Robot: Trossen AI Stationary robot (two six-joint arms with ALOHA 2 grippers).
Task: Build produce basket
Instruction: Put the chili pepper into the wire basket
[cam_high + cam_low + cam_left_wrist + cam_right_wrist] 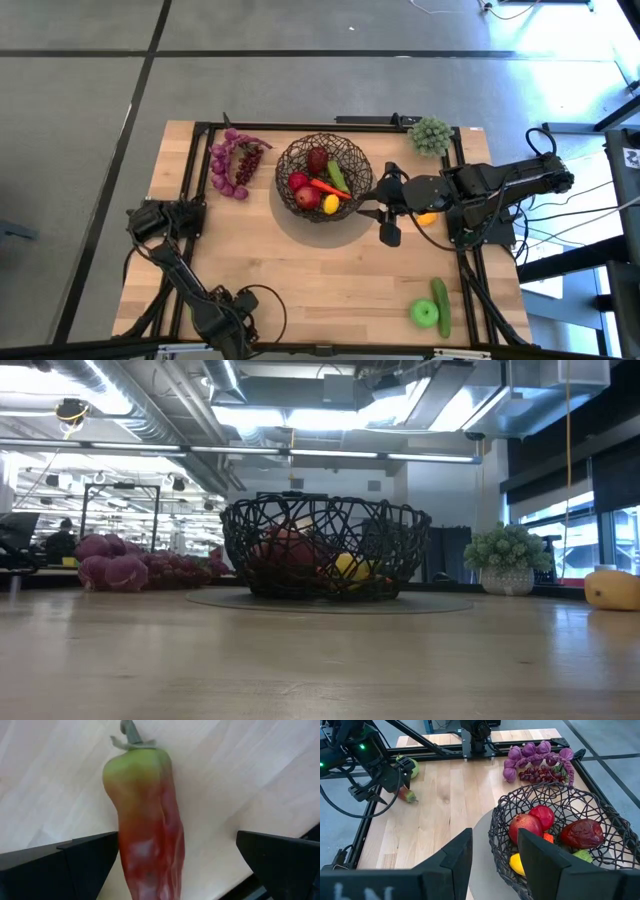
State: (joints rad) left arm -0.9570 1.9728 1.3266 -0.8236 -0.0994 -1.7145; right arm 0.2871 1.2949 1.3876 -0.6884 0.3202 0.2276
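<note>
Fingers, left gripper point(177, 847): we see them spread wide on either side of the red-and-green chilli point(147, 835), which lies flat on the wood; they are not closed on it.
Fingers, right gripper point(495, 855): we see them part-way apart with nothing between them, just beside the basket's right rim.
Table point(330, 280): pale wood with a black frame along its edges; we see the left arm at its front left corner and the right arm reaching in from the right side.
Basket point(281, 172): dark wire bowl on a pale round mat at the table's back middle; we count in it two red apples point(525, 826), a dark red fruit point(582, 833), a carrot point(325, 186), a lemon point(331, 204) and a green piece.
Grapes point(232, 165): purple bunch, just left of the basket.
Pale green cluster point(430, 135): back right corner.
Cucumber point(441, 305): front right, touching a green apple point(424, 313).
Yellow-orange fruit point(612, 588): on the table under the right arm.
Second green apple point(411, 767): near the left gripper.
</note>
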